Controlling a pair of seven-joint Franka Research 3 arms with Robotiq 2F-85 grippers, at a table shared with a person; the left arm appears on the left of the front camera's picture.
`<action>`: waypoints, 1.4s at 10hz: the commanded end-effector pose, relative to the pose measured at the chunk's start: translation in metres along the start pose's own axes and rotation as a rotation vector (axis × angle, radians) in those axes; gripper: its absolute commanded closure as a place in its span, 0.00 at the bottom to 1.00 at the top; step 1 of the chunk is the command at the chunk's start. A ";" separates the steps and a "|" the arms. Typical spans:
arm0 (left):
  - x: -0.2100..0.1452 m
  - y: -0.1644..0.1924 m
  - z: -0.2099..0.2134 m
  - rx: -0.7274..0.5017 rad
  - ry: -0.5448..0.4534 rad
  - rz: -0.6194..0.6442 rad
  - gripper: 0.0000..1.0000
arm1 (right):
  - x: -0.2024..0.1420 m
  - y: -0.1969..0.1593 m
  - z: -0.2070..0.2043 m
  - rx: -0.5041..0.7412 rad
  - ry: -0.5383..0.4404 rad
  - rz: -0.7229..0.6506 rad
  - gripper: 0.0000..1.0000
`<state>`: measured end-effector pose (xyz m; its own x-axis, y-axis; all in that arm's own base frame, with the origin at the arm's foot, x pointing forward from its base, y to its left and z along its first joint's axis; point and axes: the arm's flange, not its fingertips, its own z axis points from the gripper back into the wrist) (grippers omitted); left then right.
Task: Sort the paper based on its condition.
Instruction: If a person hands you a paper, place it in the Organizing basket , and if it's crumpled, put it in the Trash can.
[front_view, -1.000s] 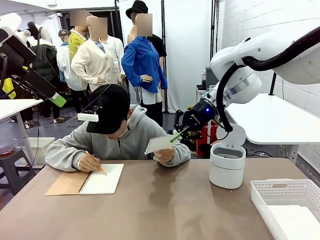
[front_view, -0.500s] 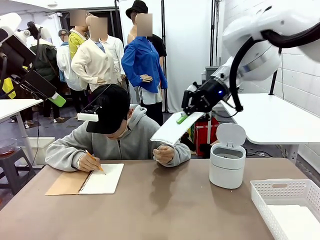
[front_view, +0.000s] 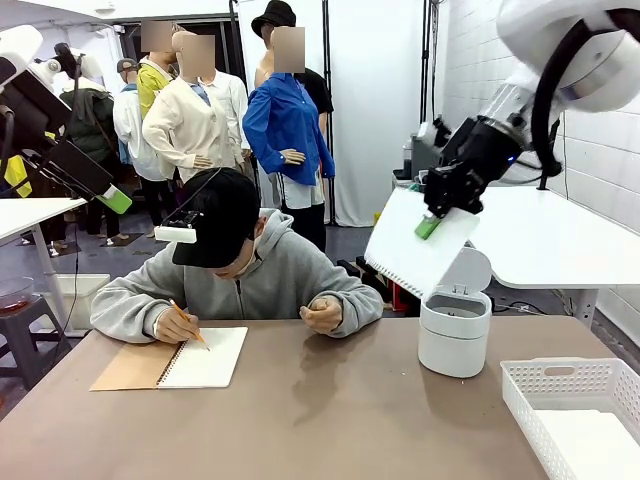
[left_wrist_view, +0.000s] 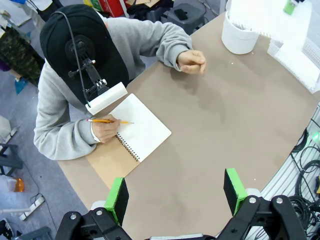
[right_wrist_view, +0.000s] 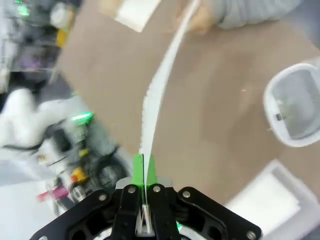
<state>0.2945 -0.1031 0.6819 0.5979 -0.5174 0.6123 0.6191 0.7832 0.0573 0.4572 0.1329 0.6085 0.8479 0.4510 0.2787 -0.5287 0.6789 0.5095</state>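
Note:
My right gripper (front_view: 428, 226) is shut on a white sheet of paper (front_view: 413, 256), which hangs tilted in the air just above and left of the open white bin (front_view: 455, 336). The right wrist view shows that sheet edge-on (right_wrist_view: 159, 95), pinched between my right gripper's (right_wrist_view: 144, 168) green pads. My left gripper (left_wrist_view: 176, 194) is open and holds nothing, high above the near part of the brown table (left_wrist_view: 210, 125). The held paper (left_wrist_view: 265, 15) shows at the top right of the left wrist view.
A person sits at the far side, writing with a pencil in a spiral notebook (front_view: 205, 357); the other hand (front_view: 322, 313) rests as a fist on the table. A white basket (front_view: 570, 385) with a white sheet inside stands at the front right, beside the bin.
My right gripper has carried the sheet up and to the right, from the person's hand to above the bin. The person's hand has let go and dropped to the table.

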 end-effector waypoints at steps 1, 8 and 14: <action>0.000 0.000 0.000 0.003 0.000 0.001 0.00 | -0.025 -0.004 0.001 -0.215 -0.143 0.067 1.00; 0.000 0.000 0.000 0.003 0.000 0.001 0.00 | -0.031 0.000 0.032 -0.300 -0.136 0.115 1.00; 0.000 0.000 0.000 0.003 0.000 0.001 0.00 | -0.091 -0.039 0.025 -0.246 -0.024 -0.045 1.00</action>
<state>0.2944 -0.1030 0.6820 0.5978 -0.5173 0.6124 0.6190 0.7833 0.0573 0.4173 0.0638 0.5915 0.8510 0.4210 0.3139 -0.5111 0.8014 0.3108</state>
